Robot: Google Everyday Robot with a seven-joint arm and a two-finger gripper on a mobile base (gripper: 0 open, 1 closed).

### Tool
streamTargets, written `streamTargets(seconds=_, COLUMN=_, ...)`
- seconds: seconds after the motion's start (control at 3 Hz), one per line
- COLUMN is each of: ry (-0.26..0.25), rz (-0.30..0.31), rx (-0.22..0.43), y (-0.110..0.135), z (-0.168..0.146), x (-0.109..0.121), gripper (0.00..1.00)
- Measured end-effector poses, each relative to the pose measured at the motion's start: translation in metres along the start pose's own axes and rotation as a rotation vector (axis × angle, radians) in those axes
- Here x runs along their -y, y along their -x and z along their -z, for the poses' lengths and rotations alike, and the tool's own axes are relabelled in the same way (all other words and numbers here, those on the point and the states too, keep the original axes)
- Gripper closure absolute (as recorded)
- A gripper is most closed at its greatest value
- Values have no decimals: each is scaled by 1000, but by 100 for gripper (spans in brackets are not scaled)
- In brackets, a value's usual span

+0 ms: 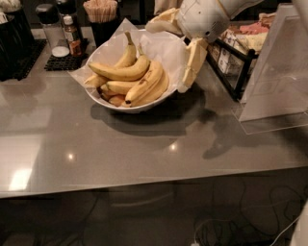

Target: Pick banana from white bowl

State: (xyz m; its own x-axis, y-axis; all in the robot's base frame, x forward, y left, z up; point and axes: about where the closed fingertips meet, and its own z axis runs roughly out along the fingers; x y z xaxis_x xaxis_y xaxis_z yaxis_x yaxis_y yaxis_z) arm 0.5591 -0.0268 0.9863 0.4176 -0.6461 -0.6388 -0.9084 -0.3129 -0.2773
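The white bowl [103, 98] lined with crinkled paper stands at the back middle of the grey counter and holds several bananas. The banana [148, 80], long and thick with a dark blunt tip and a small brown bruise, lies along the bowl's right side, above another banana at the rim. A slimmer banana with a long stem [120, 72] lies across the top. My gripper [168, 57] is open at the bowl's right rim. One cream finger [192, 62] hangs down just outside the rim. The other [162, 24] points left above the bowl's back edge. It holds nothing.
A shaker [50, 31], a small sauce bottle [72, 34] and a cup of stirrers [101, 13] stand behind the bowl on the left. A black wire rack [236, 60] and a clear acrylic stand [279, 77] are on the right. The counter's front edge [154, 185] runs across.
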Motion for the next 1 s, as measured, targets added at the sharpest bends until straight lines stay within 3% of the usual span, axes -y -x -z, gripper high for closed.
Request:
streamTargets(seconds=0.33, ry=79, rz=15, rx=54, y=-5, z=-39, x=12, gripper=0)
streamTargets(seconds=0.67, ry=65, rz=12, rx=57, y=-5, z=-42, x=17, gripper=0)
streamTargets(seconds=1.0, ry=58, rz=13, rx=60, y=-4, z=-45, x=21, gripper=18)
